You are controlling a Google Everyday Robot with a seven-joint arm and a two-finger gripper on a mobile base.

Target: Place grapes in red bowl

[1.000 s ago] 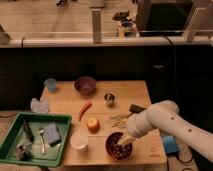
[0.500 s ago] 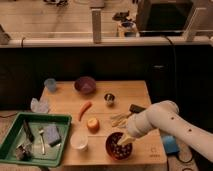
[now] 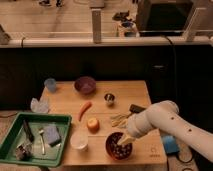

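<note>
Gripper (image 3: 124, 141), grip state indiscernible, hung over the red bowl's (image 3: 108, 149) right rim at lower centre, grapes (image 3: 117, 146) lying just left-below, inside it.

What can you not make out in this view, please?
Camera view:
- Whether the gripper, over the red bowl, touches the grapes: the arm covers that side.
- The blue thing beside the table: partly hidden behind the arm.
</note>
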